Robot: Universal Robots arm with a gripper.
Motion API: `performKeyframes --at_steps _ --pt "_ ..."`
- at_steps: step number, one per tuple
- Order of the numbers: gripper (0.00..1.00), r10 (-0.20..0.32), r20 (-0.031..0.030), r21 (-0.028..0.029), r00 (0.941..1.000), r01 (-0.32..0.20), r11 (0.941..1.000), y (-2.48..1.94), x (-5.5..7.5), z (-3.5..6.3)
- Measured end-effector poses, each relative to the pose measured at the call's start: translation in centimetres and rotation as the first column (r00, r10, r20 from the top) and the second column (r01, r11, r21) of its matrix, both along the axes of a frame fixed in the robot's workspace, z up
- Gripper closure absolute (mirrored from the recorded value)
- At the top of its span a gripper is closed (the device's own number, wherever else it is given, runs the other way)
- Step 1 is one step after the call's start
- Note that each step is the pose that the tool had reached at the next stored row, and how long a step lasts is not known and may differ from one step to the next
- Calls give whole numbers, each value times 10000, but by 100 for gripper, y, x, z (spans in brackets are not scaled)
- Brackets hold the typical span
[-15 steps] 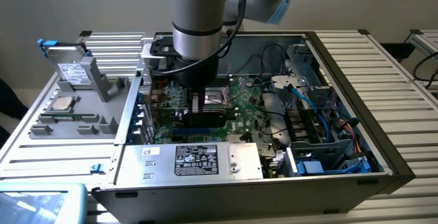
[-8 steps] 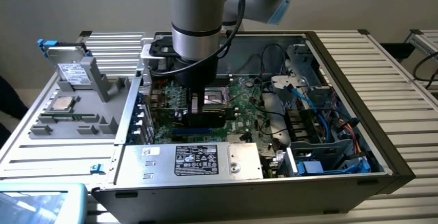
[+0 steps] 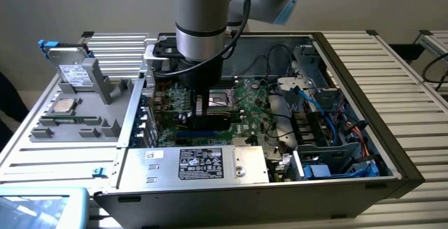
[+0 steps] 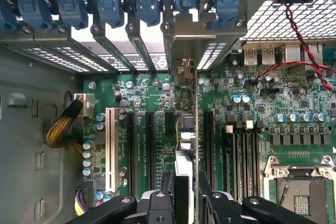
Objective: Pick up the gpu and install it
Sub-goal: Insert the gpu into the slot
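Done with the pickup, by the look of it. Got the gpu (image 4: 195, 129) clamped edge-on in the end effector (image 4: 186, 190), down inside the case (image 3: 392, 171) and standing over the motherboard (image 4: 142, 93), in among the long black slots (image 4: 151, 145). Lined up lengthwise with them, with the silver bracket (image 4: 184, 72) close to the rear openings under the blue latches (image 4: 110, 3). Hard to call from either angle, but probably not pushed fully home yet, maybe only just meeting its slot. No letting go so far either, so calling the install half open: seating, then release.

On to containers. Inside the case, besides the motherboard: an empty CPU socket (image 4: 302, 192) just beside the gpu's spot, a silver power supply (image 3: 203, 163) with a label along the near wall in the exterior view, red and black wires (image 4: 299, 40) trailing across the board's corner, and blue-trimmed drive bays (image 3: 329, 166) with loose cables toward the exterior view's right. Pretty crowded in there, not much elbow room around the card.

Outside the case, on the slatted counter (image 3: 399, 61) toward the exterior view's left: a grey tray (image 3: 105, 90) holding a square CPU (image 3: 64, 105) lying flat, plus a drive-looking box (image 3: 73, 72) standing upright at its far end.
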State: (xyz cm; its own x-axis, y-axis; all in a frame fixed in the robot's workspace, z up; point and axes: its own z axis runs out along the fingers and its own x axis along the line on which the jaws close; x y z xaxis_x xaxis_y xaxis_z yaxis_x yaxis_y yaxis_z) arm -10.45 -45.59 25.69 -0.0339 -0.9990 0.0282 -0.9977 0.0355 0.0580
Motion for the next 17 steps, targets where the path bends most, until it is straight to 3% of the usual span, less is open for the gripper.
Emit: performKeyframes --at_steps 17 --pt "72 223 -18 4 9997 -223 9998 0 -6 -21"
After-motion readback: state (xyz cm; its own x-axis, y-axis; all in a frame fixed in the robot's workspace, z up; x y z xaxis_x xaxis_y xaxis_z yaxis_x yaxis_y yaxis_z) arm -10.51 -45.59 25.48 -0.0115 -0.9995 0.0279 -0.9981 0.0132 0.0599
